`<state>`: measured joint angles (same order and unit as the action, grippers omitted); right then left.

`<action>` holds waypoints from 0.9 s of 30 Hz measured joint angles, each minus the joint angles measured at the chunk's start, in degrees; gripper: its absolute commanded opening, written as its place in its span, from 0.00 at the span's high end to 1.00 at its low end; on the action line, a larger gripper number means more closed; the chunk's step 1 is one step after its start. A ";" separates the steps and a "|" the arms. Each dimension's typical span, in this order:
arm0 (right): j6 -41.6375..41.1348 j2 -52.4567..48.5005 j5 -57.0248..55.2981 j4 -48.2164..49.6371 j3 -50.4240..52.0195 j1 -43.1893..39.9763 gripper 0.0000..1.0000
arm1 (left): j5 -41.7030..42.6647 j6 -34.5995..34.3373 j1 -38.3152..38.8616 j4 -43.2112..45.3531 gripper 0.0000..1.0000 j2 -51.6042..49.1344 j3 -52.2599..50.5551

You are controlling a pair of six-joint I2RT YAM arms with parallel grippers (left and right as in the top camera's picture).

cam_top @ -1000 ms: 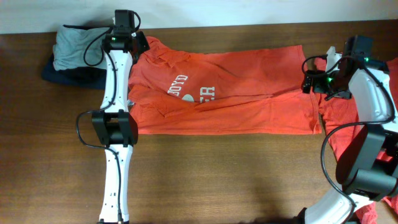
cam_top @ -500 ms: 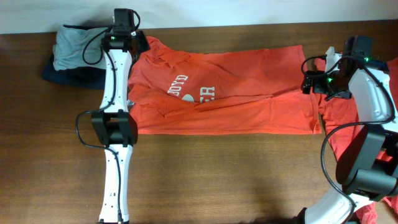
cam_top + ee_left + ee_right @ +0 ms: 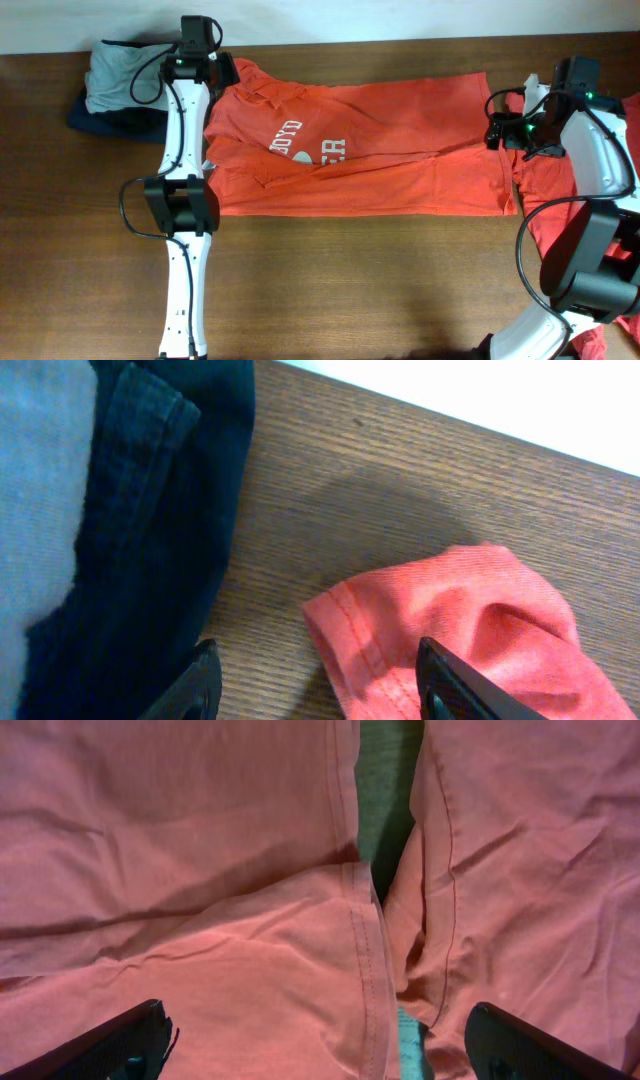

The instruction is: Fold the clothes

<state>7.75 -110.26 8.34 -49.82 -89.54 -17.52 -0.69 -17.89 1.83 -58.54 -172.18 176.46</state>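
Note:
An orange-red T-shirt point(image 3: 380, 140) lies lengthwise across the table, folded along its length, with part of its white lettering point(image 3: 305, 143) showing. My left gripper point(image 3: 207, 66) hovers open at the shirt's far left corner. In the left wrist view the gripper point(image 3: 320, 690) has a sleeve tip point(image 3: 450, 610) by its right finger and holds nothing. My right gripper point(image 3: 503, 132) stands wide open over the shirt's right end. The right wrist view shows that gripper point(image 3: 320, 1050) above the stitched hem point(image 3: 355, 950), empty. A second orange-red shirt point(image 3: 530, 850) lies just to the right.
A pile of dark denim point(image 3: 160, 510) and grey cloth point(image 3: 115, 72) sits at the back left, close to my left gripper. The second shirt point(image 3: 545, 195) lies under the right arm at the table's right edge. The table's far edge point(image 3: 480, 430) meets a white wall.
My left gripper has come open at the sleeve, which rests on the table. The right arm and the shirt lie as before.

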 measured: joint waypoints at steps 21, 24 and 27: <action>0.02 0.00 0.00 0.44 0.00 0.00 0.01 | 3.74 0.28 -0.02 4.04 0.60 0.00 -2.93; 0.02 0.00 0.00 0.44 0.00 0.00 0.01 | 4.46 0.33 0.00 4.26 0.70 0.00 -3.13; 0.04 0.00 0.02 0.44 0.00 0.00 0.01 | 5.01 0.17 0.07 4.61 0.79 0.00 -3.13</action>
<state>7.79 -110.26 8.36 -49.39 -89.54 -17.52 4.32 -17.72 1.89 -53.93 -172.18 173.34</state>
